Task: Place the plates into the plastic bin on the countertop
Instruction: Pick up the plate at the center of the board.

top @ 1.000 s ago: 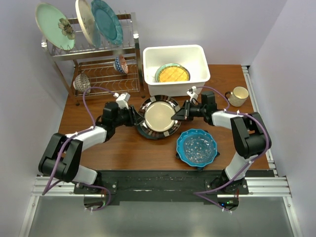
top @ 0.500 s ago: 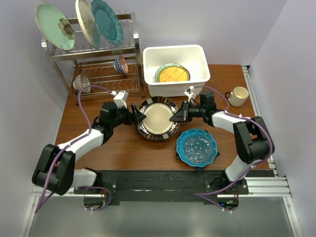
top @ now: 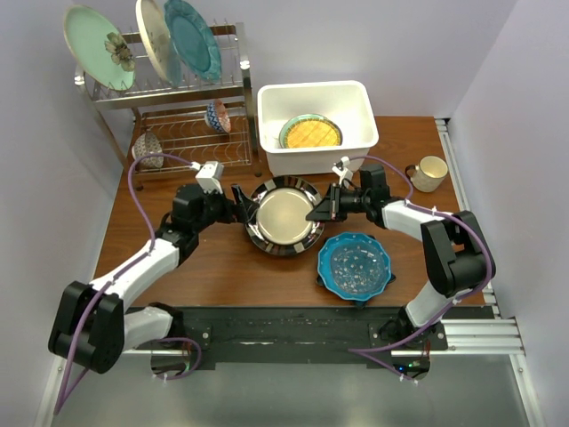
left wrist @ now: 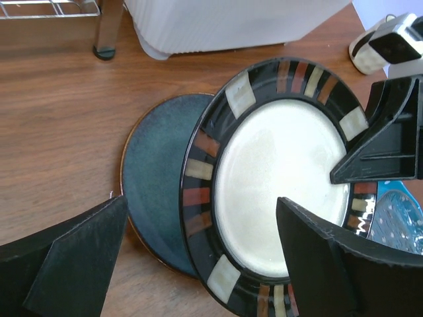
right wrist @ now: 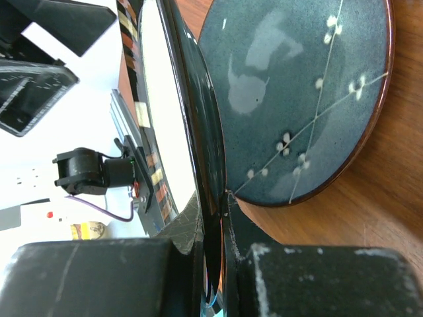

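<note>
The dark-rimmed cream plate (top: 284,214) hangs tilted over the countertop (top: 204,267), in front of the white plastic bin (top: 313,91). My right gripper (top: 317,212) is shut on its right rim; in the right wrist view the plate's edge (right wrist: 198,132) runs between the fingers of the right gripper (right wrist: 213,218). My left gripper (top: 240,206) stands open at the plate's left rim (left wrist: 198,198), its fingers wide on either side and the left gripper (left wrist: 201,218) touching nothing. A dark-blue plate (left wrist: 155,191) lies under the cream one. An orange plate (top: 311,133) lies in the bin.
A blue scalloped plate (top: 356,263) lies near the front right. The wire rack (top: 178,89) at the back left carries a mint plate (top: 96,46), a cream plate (top: 153,40), a teal plate (top: 191,37) and two bowls (top: 218,116). A mug (top: 429,173) stands at the right.
My left gripper has opened, let go of the cream plate's left rim and drawn back a little to the left. The right gripper keeps its hold on the plate.
</note>
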Action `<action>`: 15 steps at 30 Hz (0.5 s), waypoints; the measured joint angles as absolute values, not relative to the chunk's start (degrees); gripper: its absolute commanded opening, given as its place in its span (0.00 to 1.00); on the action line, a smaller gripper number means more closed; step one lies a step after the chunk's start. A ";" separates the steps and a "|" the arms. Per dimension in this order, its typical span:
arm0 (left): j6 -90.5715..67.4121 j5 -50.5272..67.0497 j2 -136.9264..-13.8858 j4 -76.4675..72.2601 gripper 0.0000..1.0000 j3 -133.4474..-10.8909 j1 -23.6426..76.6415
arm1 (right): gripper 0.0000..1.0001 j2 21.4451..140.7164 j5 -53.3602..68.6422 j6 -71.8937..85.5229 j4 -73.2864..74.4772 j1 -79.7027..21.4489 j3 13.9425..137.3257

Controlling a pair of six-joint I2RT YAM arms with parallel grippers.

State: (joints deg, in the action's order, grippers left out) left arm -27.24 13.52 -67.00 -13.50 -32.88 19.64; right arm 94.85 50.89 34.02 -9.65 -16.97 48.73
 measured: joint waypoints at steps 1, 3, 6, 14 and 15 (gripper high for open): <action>-27.22 13.04 -66.52 -13.19 0.99 -32.91 19.64 | 0.00 94.83 50.89 33.89 -9.41 -16.97 48.75; -27.22 12.08 -65.80 -12.43 0.99 -32.95 19.64 | 0.00 94.72 50.74 33.56 -8.38 -16.97 48.93; -27.22 10.57 -65.08 -11.22 1.00 -33.06 19.64 | 0.00 94.41 50.59 33.15 -7.01 -16.97 49.19; -27.29 6.61 -64.71 -7.51 1.00 -35.42 19.57 | 0.00 94.26 50.50 32.51 -5.80 -16.97 50.94; -27.40 6.20 -64.71 -7.31 1.00 -35.62 19.55 | 0.00 94.17 50.48 32.49 -5.61 -16.97 51.09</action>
